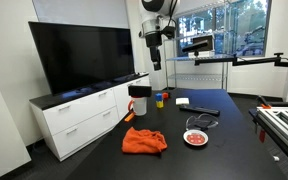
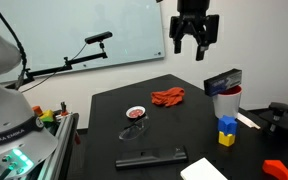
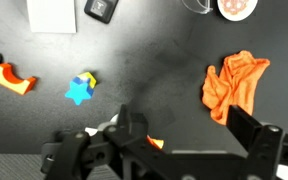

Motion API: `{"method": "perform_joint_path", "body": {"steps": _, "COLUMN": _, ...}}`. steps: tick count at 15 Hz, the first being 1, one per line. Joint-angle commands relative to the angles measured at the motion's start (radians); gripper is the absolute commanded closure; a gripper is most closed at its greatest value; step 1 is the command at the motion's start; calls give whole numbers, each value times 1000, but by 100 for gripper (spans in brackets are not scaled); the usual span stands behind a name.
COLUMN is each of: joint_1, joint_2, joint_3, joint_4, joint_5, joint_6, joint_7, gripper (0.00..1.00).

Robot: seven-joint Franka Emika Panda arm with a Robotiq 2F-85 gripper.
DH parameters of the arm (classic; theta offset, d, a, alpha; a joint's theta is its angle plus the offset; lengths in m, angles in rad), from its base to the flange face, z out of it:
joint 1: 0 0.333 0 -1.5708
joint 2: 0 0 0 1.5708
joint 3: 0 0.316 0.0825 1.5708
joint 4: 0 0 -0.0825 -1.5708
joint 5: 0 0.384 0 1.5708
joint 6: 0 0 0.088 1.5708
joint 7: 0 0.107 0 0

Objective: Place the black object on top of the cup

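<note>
Your gripper (image 2: pixel 193 47) hangs high with its fingers spread and empty, while the black object (image 2: pixel 222 80) sits atop the cup (image 2: pixel 225 105) at its five o'clock, an orange cloth (image 2: pixel 167 96) at the cup's nine o'clock.

I see the block (image 2: pixel 222 80) sitting on the cup (image 2: pixel 225 104) near the table's (image 2: pixel 104 135) far edge. The cloth (image 2: pixel 167 97) lies by the far corner, with the plate (image 2: pixel 135 114) just inward of it.
</note>
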Motion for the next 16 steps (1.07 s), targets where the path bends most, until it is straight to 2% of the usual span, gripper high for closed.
{"method": "perform_joint_path", "body": {"steps": 1, "joint_1": 7, "joint_2": -71, "joint_3": -18, "joint_4": -80, "joint_5": 20, "joint_6": 2, "joint_7": -73, "gripper": 0}}
{"method": "perform_joint_path", "body": {"steps": 6, "joint_1": 18, "joint_2": -82, "joint_3": -24, "joint_4": -158, "joint_5": 6, "joint_6": 60, "joint_7": -71, "gripper": 0}}
{"method": "perform_joint_path", "body": {"steps": 10, "joint_1": 24, "joint_2": -86, "joint_3": -24, "joint_4": -226, "joint_5": -11, "joint_6": 172, "joint_7": -60, "gripper": 0}}
{"method": "perform_joint_path", "body": {"steps": 16, "joint_1": 24, "joint_2": -88, "joint_3": -26, "joint_4": -268, "joint_5": -13, "joint_6": 240, "joint_7": -59, "gripper": 0}}
